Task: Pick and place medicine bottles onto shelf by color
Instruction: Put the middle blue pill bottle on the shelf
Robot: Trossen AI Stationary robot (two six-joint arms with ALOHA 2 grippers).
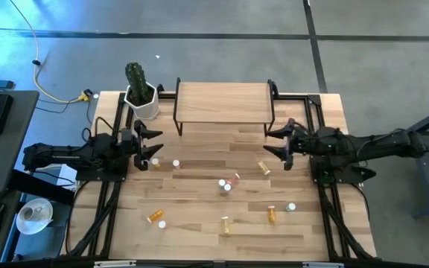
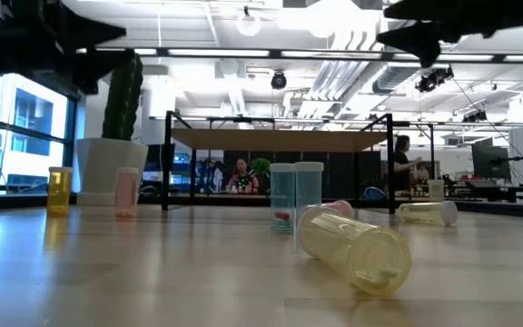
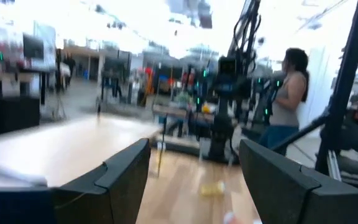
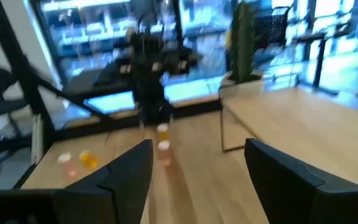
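Your medicine bottles (image 1: 227, 184) lie scattered over the desk (image 1: 199, 238) in front of the bare shelf (image 1: 223, 102). Your left pincer (image 1: 149, 145) hangs spread beside two bottles near the cactus pot (image 1: 143, 101); your right pincer (image 1: 280, 140) hangs spread by the shelf's right legs.

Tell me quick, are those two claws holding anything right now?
Left gripper: open, holding nothing, beside the shelf.
Right gripper: open, holding nothing, on the shelf's other side.
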